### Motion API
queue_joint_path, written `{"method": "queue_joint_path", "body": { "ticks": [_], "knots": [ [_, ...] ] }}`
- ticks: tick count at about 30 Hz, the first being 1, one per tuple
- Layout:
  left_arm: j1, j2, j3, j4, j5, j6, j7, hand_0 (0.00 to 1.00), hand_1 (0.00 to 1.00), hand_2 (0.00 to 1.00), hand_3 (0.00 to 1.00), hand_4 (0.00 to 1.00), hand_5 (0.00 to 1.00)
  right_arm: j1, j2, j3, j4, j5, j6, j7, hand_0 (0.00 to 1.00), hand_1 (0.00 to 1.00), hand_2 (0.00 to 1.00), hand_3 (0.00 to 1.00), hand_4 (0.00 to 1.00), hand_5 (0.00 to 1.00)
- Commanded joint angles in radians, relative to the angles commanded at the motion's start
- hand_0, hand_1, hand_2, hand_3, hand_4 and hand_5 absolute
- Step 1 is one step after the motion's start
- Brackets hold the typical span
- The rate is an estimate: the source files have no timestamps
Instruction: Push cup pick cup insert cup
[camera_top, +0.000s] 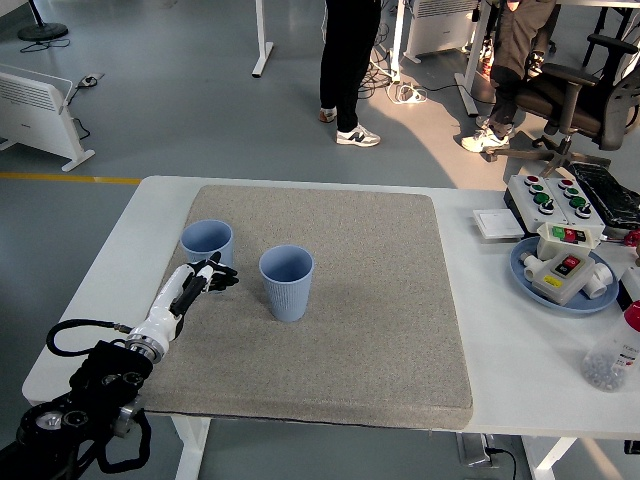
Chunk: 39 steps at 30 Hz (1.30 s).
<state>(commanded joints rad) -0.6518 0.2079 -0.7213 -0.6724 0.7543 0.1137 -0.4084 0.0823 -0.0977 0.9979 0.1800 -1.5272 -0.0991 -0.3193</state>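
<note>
two blue cups stand upright on the grey mat (380, 300), mouths open to the ceiling. the right cup (286, 283) is the landmark here. the other cup (207, 243) stands to its left and a little farther back, with a clear gap between them.

the left hand (208, 279) sits just in front of the left cup, between it and the right cup's left side. its dark fingers (226, 281) look bunched together and point toward the right cup, holding nothing — though the hand is small in the view, so i can't be sure whether it touches the left cup's wall. the right hand is not in view.

both cups look light and thin, likely plastic, so a small nudge should slide them on the mat, and a push up high could tip one over. a low push near the base seems safer. for picking up, a gentle hold around the wall, about halfway up, looks best — squeezing hard might bend the side. the ribs may help the fingers not slip.

far to the right of the cups, a blue plate (525, 275) holds a control box (563, 264).
</note>
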Motion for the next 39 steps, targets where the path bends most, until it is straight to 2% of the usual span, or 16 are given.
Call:
{"method": "queue_joint_path", "body": {
  "ticks": [13,19,20,23,25,26,27,30,32,34,37,38,39],
  "knots": [
    [-0.038,-0.015,0.032,0.054,-0.033,0.0,-0.007,0.702,0.618,0.526,0.471,0.578,0.998,0.002,0.001,-0.006,0.0,0.0,0.004,-0.001,0.531,0.549,0.505,0.546,0.093,0.952],
    [-0.009,-0.004,-0.008,0.013,0.011,0.018,0.002,0.7,0.617,0.526,0.47,0.577,0.998,0.002,0.0,-0.01,0.0,0.008,0.003,0.0,0.531,0.549,0.506,0.546,0.091,0.95],
    [-0.001,-0.001,-0.02,-0.002,0.027,0.021,0.006,0.59,0.583,0.52,0.47,0.585,0.998,0.002,-0.001,-0.01,0.0,0.009,0.003,0.0,0.531,0.549,0.505,0.546,0.09,0.947],
    [0.027,0.014,-0.059,-0.058,0.078,0.026,0.018,0.59,0.583,0.52,0.47,0.585,0.998,0.002,-0.002,-0.006,0.0,0.006,0.003,0.0,0.531,0.549,0.505,0.546,0.09,0.947],
    [0.056,0.037,-0.099,-0.123,0.135,0.028,0.033,0.59,0.583,0.52,0.47,0.585,0.998,0.001,-0.003,-0.006,0.0,0.008,0.001,0.0,0.531,0.549,0.505,0.546,0.09,0.947],
    [0.068,0.049,-0.114,-0.156,0.159,0.029,0.04,0.5,0.55,0.515,0.468,0.693,0.998,0.0,-0.003,-0.005,0.0,0.009,0.001,0.0,0.531,0.549,0.506,0.545,0.09,0.945],
    [0.073,0.054,-0.121,-0.178,0.173,0.029,0.044,0.5,0.55,0.515,0.468,0.693,0.998,0.0,-0.003,-0.005,0.0,0.009,0.0,0.0,0.531,0.549,0.506,0.545,0.09,0.945],
    [0.103,0.097,-0.168,-0.283,0.247,0.034,0.066,0.5,0.55,0.515,0.468,0.693,0.998,-0.003,-0.004,-0.006,0.0,0.016,-0.002,0.0,0.531,0.549,0.506,0.545,0.09,0.945],
    [0.109,0.119,-0.185,-0.342,0.285,0.036,0.076,0.469,0.544,0.519,0.478,0.728,0.998,-0.005,-0.004,-0.008,0.0,0.02,-0.004,-0.001,0.531,0.549,0.505,0.545,0.091,0.943],
    [0.106,0.142,-0.195,-0.394,0.335,0.061,0.098,0.469,0.544,0.519,0.478,0.728,0.998,-0.008,-0.005,-0.011,0.0,0.026,-0.005,-0.001,0.531,0.549,0.505,0.545,0.091,0.943],
    [0.08,0.173,-0.199,-0.454,0.429,0.093,0.155,0.469,0.544,0.519,0.478,0.728,0.998,-0.012,-0.006,-0.015,0.0,0.031,-0.004,-0.002,0.531,0.549,0.505,0.545,0.091,0.943],
    [0.071,0.18,-0.2,-0.469,0.465,0.096,0.169,0.581,0.653,0.679,0.691,0.785,0.76,-0.013,-0.006,-0.016,0.0,0.03,-0.003,-0.002,0.531,0.549,0.504,0.545,0.09,0.942],
    [0.06,0.185,-0.2,-0.482,0.5,0.092,0.184,0.581,0.653,0.679,0.691,0.785,0.76,-0.014,-0.006,-0.017,0.0,0.032,-0.003,-0.003,0.531,0.549,0.504,0.545,0.09,0.942]
  ]
}}
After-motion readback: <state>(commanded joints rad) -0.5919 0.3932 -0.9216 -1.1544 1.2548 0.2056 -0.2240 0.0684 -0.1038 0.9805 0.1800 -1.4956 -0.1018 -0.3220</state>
